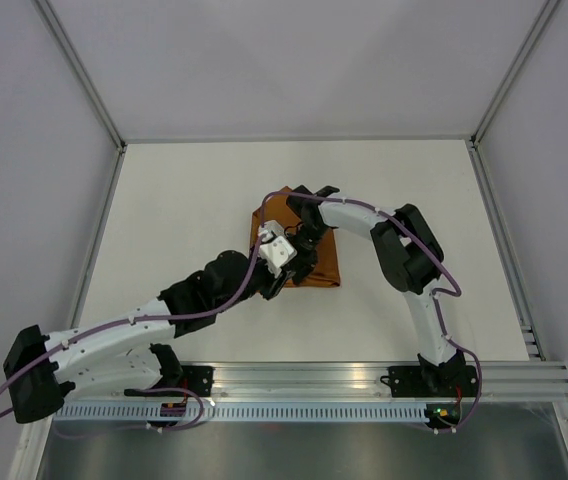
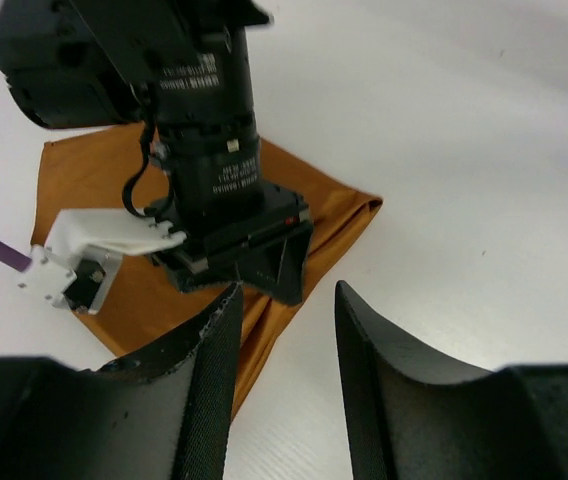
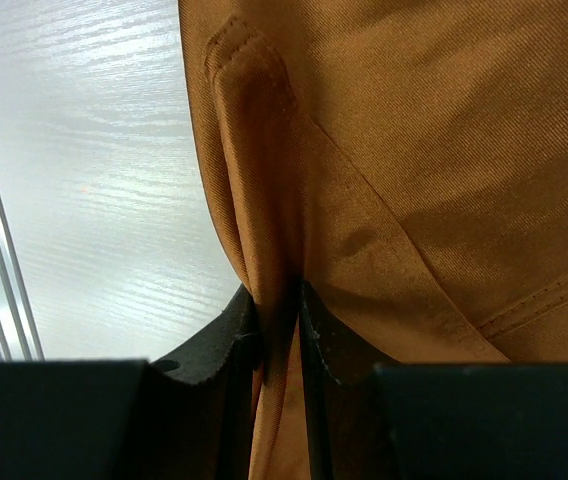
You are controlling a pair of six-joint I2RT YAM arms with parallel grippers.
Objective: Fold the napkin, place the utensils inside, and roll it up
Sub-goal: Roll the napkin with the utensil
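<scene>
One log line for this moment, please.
right tool: shut on napkin fold | left tool: part open above napkin | utensils: not visible

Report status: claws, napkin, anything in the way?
Right claw shut on a pinched-up fold of napkin. Left claw part open, high above it. No utensils in view. Right arm directly ahead of left claw.

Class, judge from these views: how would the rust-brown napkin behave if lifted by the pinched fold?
Probably floppy: the napkin creases into soft folds where the right gripper pinches it. Likely light: its hemmed layers look thin, so unheld parts should sag.
</scene>
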